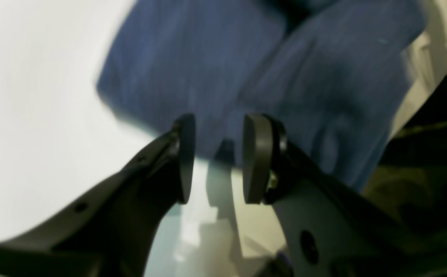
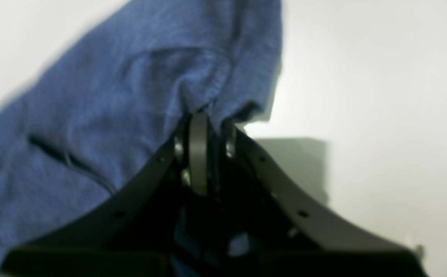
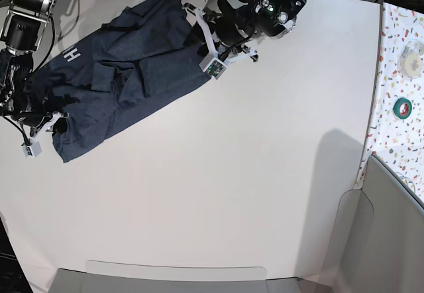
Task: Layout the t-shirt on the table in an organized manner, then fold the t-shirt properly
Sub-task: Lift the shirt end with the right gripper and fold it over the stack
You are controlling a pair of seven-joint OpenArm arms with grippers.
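Two pincers are working on the t-shirt [image 3: 112, 74], which is lying bunched and wrinkled at the far left of the table [image 3: 252, 174]. It is not lying flat, and bits of white letters are showing near its far left side. So the laying-out step is the one going on, and the folding is not started.

In the right wrist view, the right gripper [image 2: 204, 127] is pinching an edge of the blue cloth between its closed jaws, and the cloth is rising up around them. In the base view that pincer is sitting at the near left end of the shirt.

In the left wrist view, the left gripper [image 1: 217, 154] is standing open with nothing in it, just at the shirt's edge, at its far right end.

I am guessing the open pincer needs to close on that edge next, so both can pull the shirt flat.
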